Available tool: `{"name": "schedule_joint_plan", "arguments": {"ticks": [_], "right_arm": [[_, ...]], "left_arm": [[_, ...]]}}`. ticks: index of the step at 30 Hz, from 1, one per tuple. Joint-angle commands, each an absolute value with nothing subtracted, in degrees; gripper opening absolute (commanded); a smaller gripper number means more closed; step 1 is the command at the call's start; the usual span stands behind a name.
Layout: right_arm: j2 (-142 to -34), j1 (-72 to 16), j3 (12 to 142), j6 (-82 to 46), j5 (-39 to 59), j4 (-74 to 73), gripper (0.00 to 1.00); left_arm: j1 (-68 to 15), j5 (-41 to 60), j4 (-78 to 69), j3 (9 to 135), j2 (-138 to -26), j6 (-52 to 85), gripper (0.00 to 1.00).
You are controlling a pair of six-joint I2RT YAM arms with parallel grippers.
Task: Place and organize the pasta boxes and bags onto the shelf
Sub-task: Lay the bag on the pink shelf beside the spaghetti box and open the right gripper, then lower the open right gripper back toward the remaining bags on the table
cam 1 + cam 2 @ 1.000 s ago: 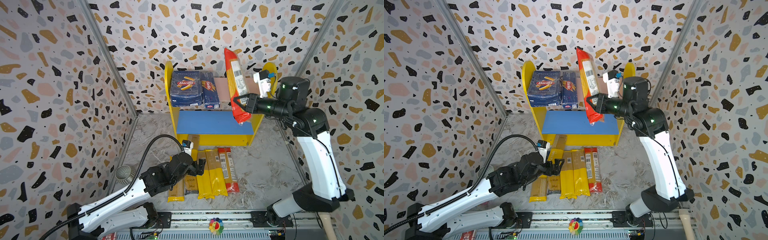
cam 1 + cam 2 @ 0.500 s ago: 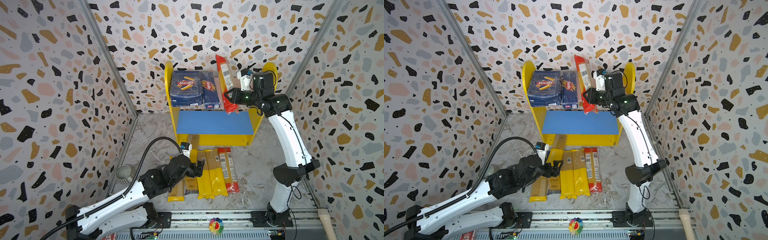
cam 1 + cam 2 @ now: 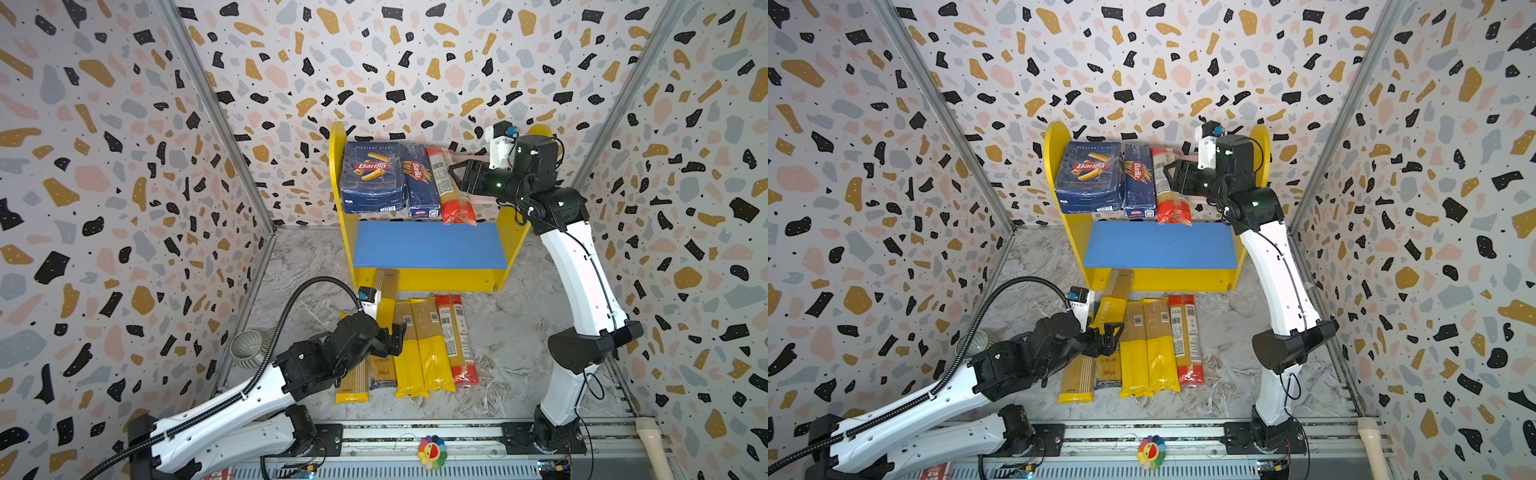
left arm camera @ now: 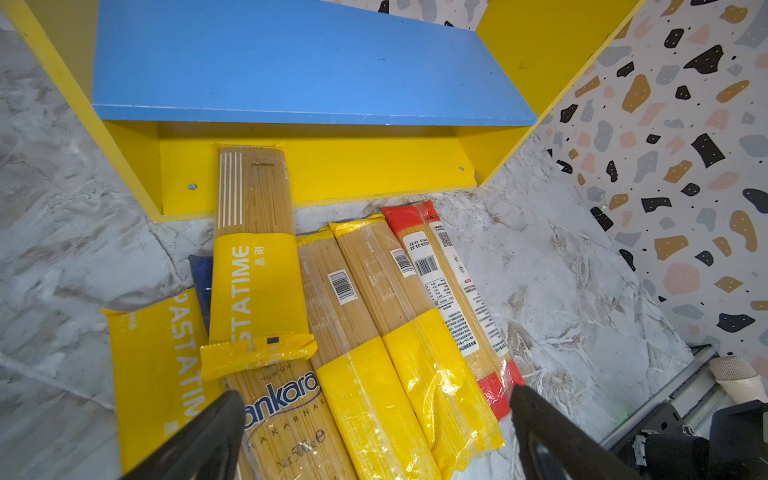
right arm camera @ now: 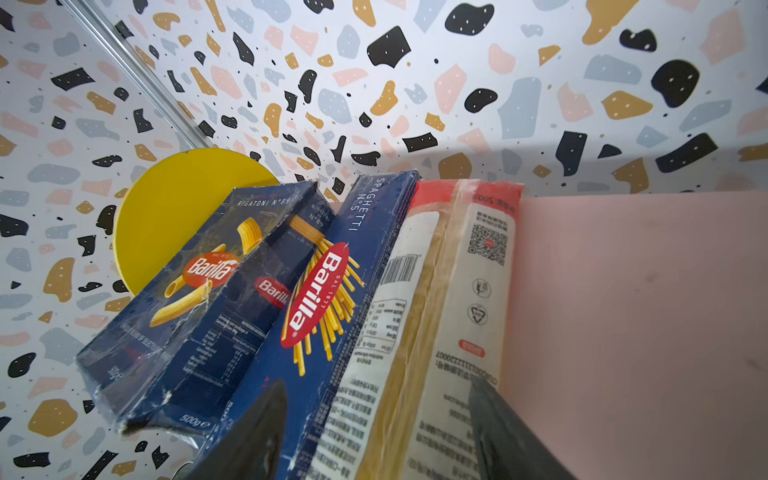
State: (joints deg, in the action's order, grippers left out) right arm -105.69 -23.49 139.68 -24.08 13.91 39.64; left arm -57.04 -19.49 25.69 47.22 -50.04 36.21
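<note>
Right claw (image 5: pixel 376 384) parted over red-ended clear spaghetti packet (image 5: pixel 449 291) on pink shelf board (image 5: pixel 623 311), left claw (image 4: pixel 376 395) wide above yellow-ended packets (image 4: pixel 415 353) on marble tabletop (image 4: pixel 561 291).

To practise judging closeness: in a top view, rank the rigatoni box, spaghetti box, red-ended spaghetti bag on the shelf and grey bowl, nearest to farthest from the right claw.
1. Red-ended spaghetti bag: right at the right claw, on the shelf.
2. Barilla spaghetti box: just left of it.
3. Barilla rigatoni box: shelf's left end.
4. Grey bowl: far off, lower left.
</note>
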Motion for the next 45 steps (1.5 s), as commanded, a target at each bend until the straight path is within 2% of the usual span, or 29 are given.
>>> {"name": "schedule_joint_plan", "arguments": {"ticks": [1,8,14,19,24,27,32,35,40,45], "right_arm": [[-99.22,-23.65,138.87,-22.81,11.42,37.1,0.71],[-85.07,-25.44,125.37,-21.13,7.18,37.68,0.74],[-67.09,-30.57,96.71,-24.24,3.01,36.08,0.74],[-53.73,-32.34,70.76,-29.86,3.85,33.37,0.73],[-47.2,-34.33,51.52,-35.05,6.67,28.34,0.73],[-46.27,-37.19,43.67,-37.74,7.53,24.05,0.73],[-51.0,-43.26,37.48,-40.87,8.42,13.67,0.74],[-56.66,-45.0,39.86,-39.16,7.22,12.25,0.74],[-59.76,-44.36,43.49,-36.21,6.43,12.73,0.78],[-59.13,-40.12,42.05,-35.03,11.03,11.88,0.81]], "left_arm": [[-56.79,-20.8,25.43,46.48,-48.85,36.07,0.99],[-56.78,-22.62,28.63,46.05,-45.89,37.04,1.0],[-56.78,-23.37,32.76,43.81,-41.0,39.89,0.99],[-56.78,-24.33,35.85,39.6,-36.38,43.39,0.99],[-56.78,-23.48,33.78,35.57,-35.19,47.3,1.0],[-56.78,-23.88,30.57,34.12,-38.45,48.1,1.0],[-56.2,-25.3,28.31,37.33,-48.11,47.03,0.99],[-50.88,-23.45,26.16,38.69,-53.25,44.23,1.0],[-40.47,-16.12,23.1,41.38,-64.23,37.74,1.0],[-39.53,-14.49,20.94,47.29,-73.11,34.74,1.0]]}}
